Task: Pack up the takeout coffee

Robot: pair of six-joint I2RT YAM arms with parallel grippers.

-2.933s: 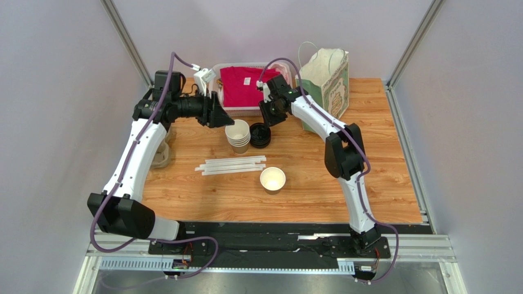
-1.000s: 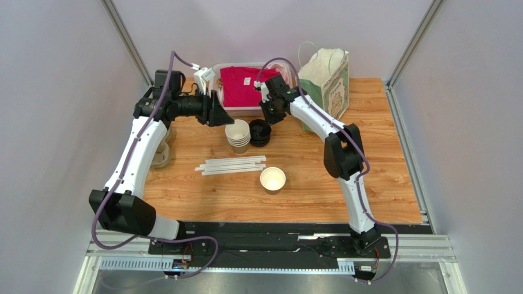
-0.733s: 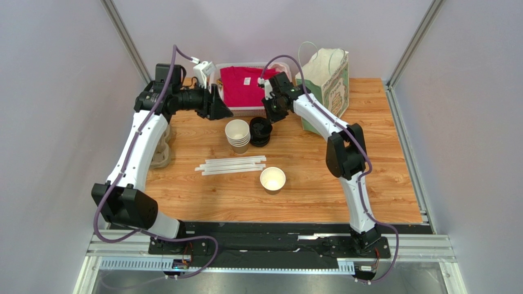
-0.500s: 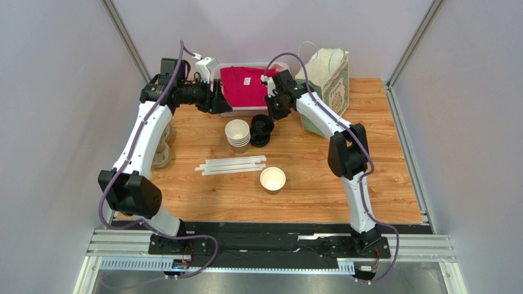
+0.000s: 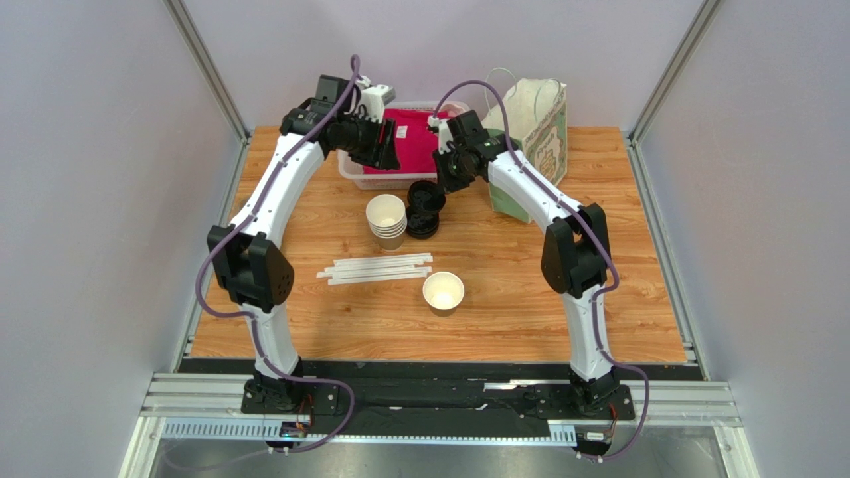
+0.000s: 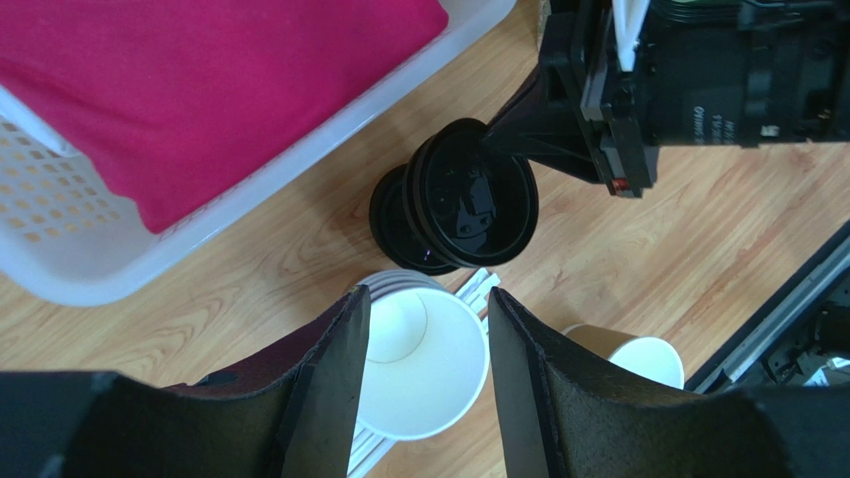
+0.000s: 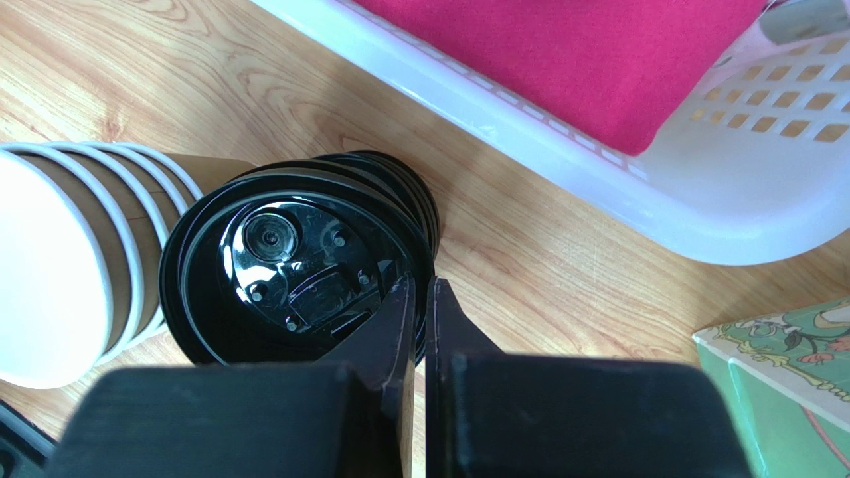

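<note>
Surface: wood-grain surface (image 5: pixel 619 299) with pale walls on three sides; both arms reach toward its far edge.
Cup: one tan paper cup (image 5: pixel 443 291) stands upright near the middle of the surface, its top open and its cream inside showing, well apart from both grippers.
Lid: a round black lid (image 6: pixel 469 204) is held up, tilted, just above the pile of lids (image 5: pixel 421 227).
Right gripper: the right gripper (image 7: pixel 420 299) is clenched on the lid's rim, its jaws almost touching with the thin edge between them.
Left gripper: the left gripper (image 6: pixel 427 299) is released, jaws apart with nothing between them; it hangs in the air above the stack of cups (image 5: pixel 386 219).
Stack of cups: nested and upright, just left of the pile of lids.
Straws: white straws (image 5: pixel 377 269) lie side by side between the stack and the single cup.
Basket: a white plastic basket (image 7: pixel 619 189) at the far edge holds a red cloth (image 6: pixel 200 80).
Paper bag: a green-printed paper bag (image 5: pixel 534 124) stands to the right of the basket.
</note>
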